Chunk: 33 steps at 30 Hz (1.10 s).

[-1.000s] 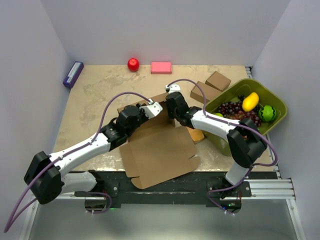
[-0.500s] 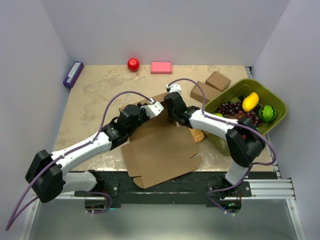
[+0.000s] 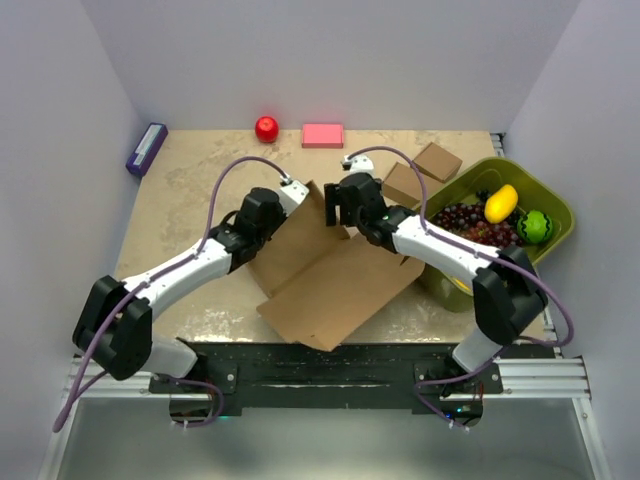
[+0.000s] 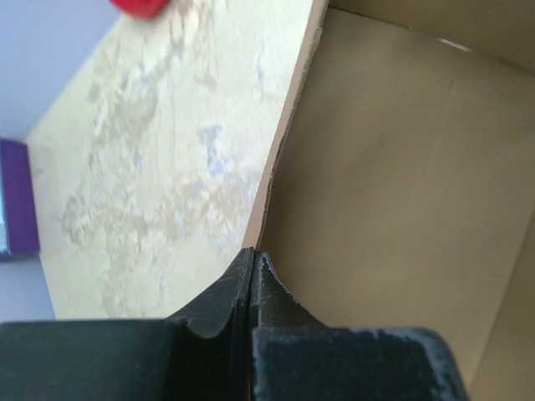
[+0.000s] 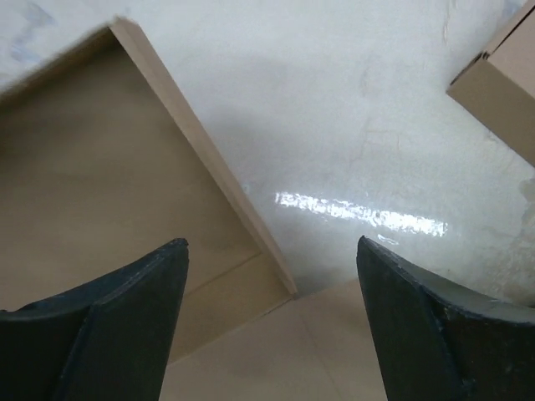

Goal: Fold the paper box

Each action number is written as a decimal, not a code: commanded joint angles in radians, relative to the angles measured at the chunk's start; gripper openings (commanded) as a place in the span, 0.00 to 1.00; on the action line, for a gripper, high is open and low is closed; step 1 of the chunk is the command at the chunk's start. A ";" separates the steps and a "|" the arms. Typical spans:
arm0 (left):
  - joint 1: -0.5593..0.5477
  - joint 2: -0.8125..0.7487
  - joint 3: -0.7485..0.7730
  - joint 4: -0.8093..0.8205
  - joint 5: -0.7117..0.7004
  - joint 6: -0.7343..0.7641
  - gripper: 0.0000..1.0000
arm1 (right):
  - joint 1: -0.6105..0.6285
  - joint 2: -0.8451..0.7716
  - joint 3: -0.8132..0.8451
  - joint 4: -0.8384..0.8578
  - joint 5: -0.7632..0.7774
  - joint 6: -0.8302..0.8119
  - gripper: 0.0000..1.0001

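Lab cell: white walls [image 3: 330, 60], aluminium rail frame [image 3: 545, 376]

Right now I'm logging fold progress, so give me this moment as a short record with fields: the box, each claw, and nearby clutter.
paper box: far-left panel tilted up, near part flat on the table
left claw: shut on the paper box's left edge
right claw: open, over a far corner of the box, holding nothing
small closed boxes: two, right of the right claw, beside the green bin
far edge: red ball, pink block
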State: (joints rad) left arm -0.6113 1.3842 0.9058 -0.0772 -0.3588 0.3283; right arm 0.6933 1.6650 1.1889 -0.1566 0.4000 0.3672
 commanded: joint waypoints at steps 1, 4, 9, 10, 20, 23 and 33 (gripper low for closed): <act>0.036 0.025 0.024 -0.081 0.053 -0.071 0.00 | 0.003 -0.131 0.017 -0.012 -0.098 0.024 0.87; 0.053 0.047 0.019 -0.085 0.055 -0.077 0.00 | 0.003 -0.195 0.038 -0.058 -0.113 0.038 0.97; 0.091 0.105 0.039 -0.128 0.017 -0.121 0.00 | 0.003 -0.310 0.092 -0.196 -0.063 0.065 0.99; 0.099 0.113 0.042 -0.137 0.009 -0.129 0.00 | 0.003 -0.359 0.087 -0.211 -0.040 0.070 0.99; 0.154 0.159 0.051 -0.197 -0.098 -0.183 0.00 | 0.002 -0.598 0.000 -0.425 -0.071 0.214 0.99; 0.160 0.157 0.053 -0.196 -0.095 -0.181 0.00 | 0.003 -0.652 -0.073 -0.445 -0.137 0.291 0.99; 0.160 0.150 0.065 -0.249 -0.062 -0.245 0.00 | 0.003 -0.789 -0.279 -0.133 -0.354 0.519 0.99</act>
State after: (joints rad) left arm -0.4572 1.5421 0.9272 -0.2916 -0.4271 0.1482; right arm 0.6933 0.9081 0.9195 -0.5198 0.1543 0.7578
